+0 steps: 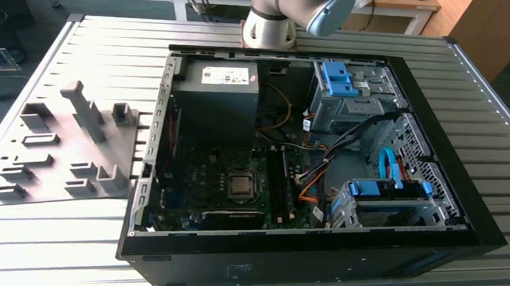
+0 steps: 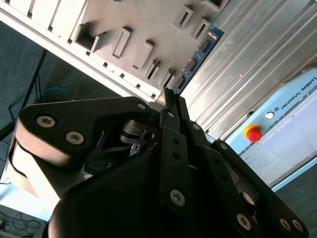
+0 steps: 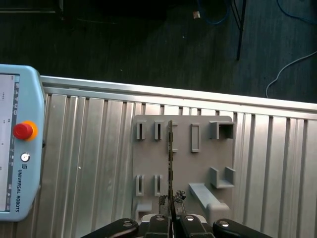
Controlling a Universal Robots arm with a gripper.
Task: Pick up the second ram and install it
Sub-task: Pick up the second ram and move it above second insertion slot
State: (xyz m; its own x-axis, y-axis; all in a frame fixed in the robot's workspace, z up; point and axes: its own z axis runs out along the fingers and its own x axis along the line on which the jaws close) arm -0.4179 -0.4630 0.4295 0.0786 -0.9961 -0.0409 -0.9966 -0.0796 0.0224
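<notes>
Gripper (image 3: 171,198) with its fingers (image 3: 162,201) clenched on one end of the second ram (image 3: 171,158), which juts out from the tips, held in the air above the grey holder plate (image 3: 183,168) and clear of it. In the first wrist view the stick is edge-on, so its faces are hidden. In the second wrist view its black chips and a small blue label show (print too small to read). The teach pendant (image 3: 20,148) with its red stop button (image 3: 22,130) lies on the ribbed desk (image 3: 99,148), cut off by the frame, and carries a line of lettering. In the exterior view the arm (image 1: 279,13) is cut off above the open computer case (image 1: 319,264). The memory slots on the motherboard (image 1: 227,174) are hard to make out.
</notes>
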